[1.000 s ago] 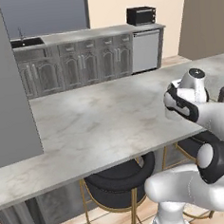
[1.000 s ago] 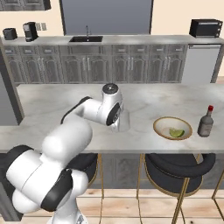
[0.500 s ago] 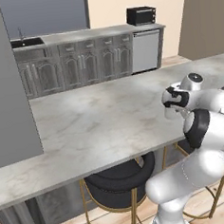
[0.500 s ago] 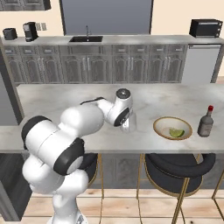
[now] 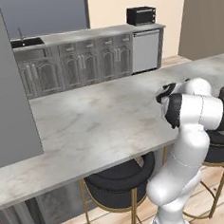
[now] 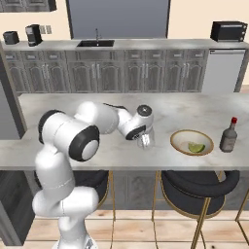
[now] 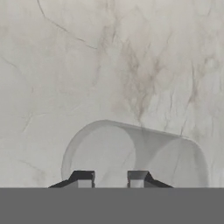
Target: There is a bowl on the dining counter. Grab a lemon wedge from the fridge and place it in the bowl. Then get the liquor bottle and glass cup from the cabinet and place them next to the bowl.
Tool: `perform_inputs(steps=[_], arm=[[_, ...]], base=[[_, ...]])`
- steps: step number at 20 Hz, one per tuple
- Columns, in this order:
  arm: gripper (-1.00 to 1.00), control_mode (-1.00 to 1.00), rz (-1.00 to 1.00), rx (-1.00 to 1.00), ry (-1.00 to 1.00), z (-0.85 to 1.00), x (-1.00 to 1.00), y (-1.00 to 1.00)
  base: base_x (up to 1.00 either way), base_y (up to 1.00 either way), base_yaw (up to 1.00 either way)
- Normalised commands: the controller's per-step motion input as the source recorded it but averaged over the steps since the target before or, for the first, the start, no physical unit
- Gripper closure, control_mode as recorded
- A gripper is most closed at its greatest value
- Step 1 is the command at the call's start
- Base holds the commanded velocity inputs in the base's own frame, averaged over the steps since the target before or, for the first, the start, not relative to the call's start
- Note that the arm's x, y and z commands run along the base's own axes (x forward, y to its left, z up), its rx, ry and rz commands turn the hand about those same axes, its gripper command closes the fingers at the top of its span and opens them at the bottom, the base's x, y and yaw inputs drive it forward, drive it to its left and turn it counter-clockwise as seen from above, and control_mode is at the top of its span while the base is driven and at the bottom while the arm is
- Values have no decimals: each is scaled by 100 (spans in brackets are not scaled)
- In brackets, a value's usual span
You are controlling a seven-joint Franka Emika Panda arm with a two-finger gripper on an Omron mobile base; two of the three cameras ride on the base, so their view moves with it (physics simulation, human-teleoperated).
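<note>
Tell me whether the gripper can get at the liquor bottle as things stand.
Probably not yet: the gripper is shut on the glass cup, and the bowl sits between it and the liquor bottle.

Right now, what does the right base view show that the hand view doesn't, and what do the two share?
Right base view only: the bowl with the lemon wedge in it, the liquor bottle to its right, the sink on the back worktop and the black stools.

Hand view only: a close look down the tool, its fingertips set narrowly at the glass cup's rim.

Both: the glass cup at the tool, over the marble dining counter.
</note>
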Motion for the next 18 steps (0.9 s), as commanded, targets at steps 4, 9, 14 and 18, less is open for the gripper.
perform_inputs(steps=[4, 9, 14, 18], arm=[[100, -100, 11, 0, 0, -39, 34, -2], [-100, -100, 4, 0, 0, -31, 9, 0], [-100, -100, 0, 1, 0, 0, 0, 0], [-100, -100, 5, 0, -4, 59, -1, 0]], base=[[0, 0, 0], [0, 0, 0], [0, 0, 0], [0, 0, 0]])
